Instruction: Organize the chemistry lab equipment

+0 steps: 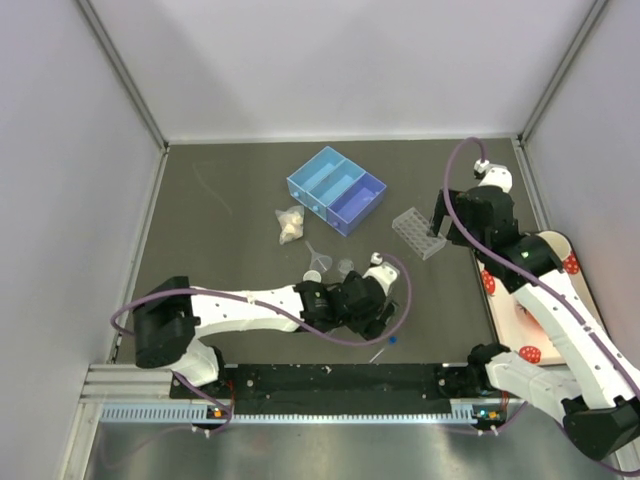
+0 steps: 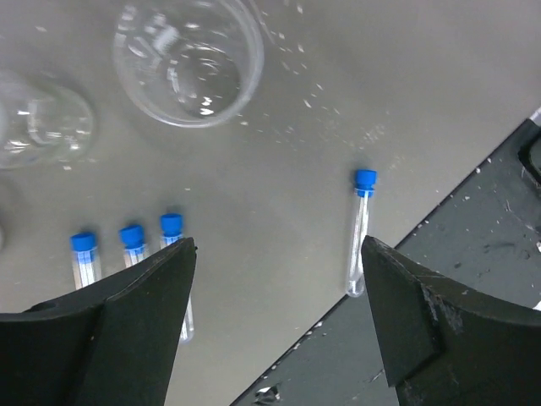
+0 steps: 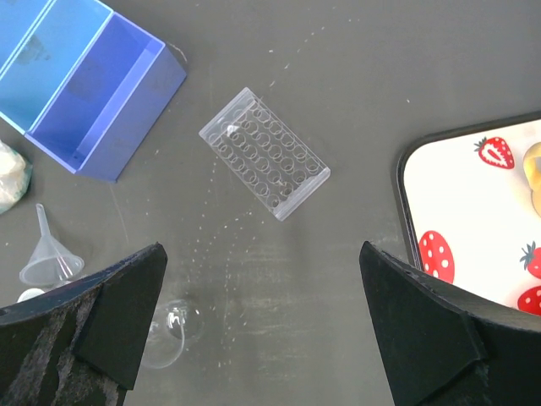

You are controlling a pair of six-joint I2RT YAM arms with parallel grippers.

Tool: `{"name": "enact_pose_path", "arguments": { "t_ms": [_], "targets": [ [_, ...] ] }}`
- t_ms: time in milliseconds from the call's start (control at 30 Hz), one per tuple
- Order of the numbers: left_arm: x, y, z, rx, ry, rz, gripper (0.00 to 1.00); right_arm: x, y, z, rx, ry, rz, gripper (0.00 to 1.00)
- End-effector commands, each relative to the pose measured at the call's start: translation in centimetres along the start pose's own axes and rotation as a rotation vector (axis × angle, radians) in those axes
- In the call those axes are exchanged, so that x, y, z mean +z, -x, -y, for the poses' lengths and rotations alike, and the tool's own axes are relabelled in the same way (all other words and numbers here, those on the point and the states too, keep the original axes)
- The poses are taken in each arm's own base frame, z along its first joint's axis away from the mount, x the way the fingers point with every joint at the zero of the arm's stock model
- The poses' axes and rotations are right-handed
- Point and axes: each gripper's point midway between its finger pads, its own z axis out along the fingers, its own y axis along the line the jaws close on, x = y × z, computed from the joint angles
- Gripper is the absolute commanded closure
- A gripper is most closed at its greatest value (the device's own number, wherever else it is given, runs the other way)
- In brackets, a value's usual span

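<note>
test tube (image 2: pixel 360 230) lies under parted left gripper (image 2: pixel 279 244)

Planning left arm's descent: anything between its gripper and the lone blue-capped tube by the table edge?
Nothing visible. The left gripper is open above the lone tube; three other tubes lie off to the side, clear of it.

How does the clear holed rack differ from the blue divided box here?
The rack is clear; the box is opaque blue. The rack has rows of small holes; the box has a few large compartments. The rack is smaller and flatter than the box. Both are rectangular and look empty.
</note>
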Motion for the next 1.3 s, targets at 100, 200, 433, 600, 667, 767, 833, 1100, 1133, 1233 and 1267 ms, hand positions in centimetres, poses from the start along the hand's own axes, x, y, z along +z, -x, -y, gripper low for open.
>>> {"name": "enact_pose_path", "arguments": {
  "t_ms": [100,200,433,600,667,767,833,1100,1133,1233,1267],
  "targets": [
    [0.8,-1.2,4.2,-0.002,-0.094,-0.002,0.17,0.4,0.2,-0.6,-0.01,0.029,0.012,0.01],
    [1.5,-2.1,5.0,0.012,-0.118,-0.018,0.18,0.4,0.2,-0.6,-0.011,0.03,0.011,0.01],
    [3.0,-3.7,5.9,0.044,-0.149,-0.049,0.24,0.5,0.0,-0.6,-0.015,0.033,0.007,0.01],
    [3.7,-4.4,5.8,0.056,-0.142,-0.07,0.28,0.6,0.0,-0.6,-0.018,0.031,0.006,0.01],
    [3.7,-4.7,5.9,0.061,-0.144,-0.076,0.31,0.6,0.0,-0.6,-0.017,0.031,0.006,0.01],
    [3.8,-5.4,6.0,0.068,-0.146,-0.091,0.34,0.7,-0.1,-0.6,-0.021,0.03,0.002,0.01],
    [3.9,-5.7,6.1,0.071,-0.149,-0.099,0.35,0.7,-0.1,-0.7,-0.018,0.032,0.003,0.01],
    [4.2,-7.5,6.8,0.108,-0.156,-0.134,0.39,0.8,-0.3,-0.7,-0.018,0.033,-0.001,0.01],
    [4.3,-7.7,6.8,0.112,-0.15,-0.137,0.4,0.8,-0.4,-0.7,-0.02,0.033,-0.002,0.01],
    [4.5,-8.3,6.6,0.126,-0.128,-0.149,0.41,0.7,-0.3,-0.6,-0.018,0.036,0.001,0.01],
    [4.6,-8.5,6.4,0.129,-0.118,-0.153,0.41,0.8,-0.4,-0.6,-0.018,0.035,-0.002,0.01]
  ]
}}
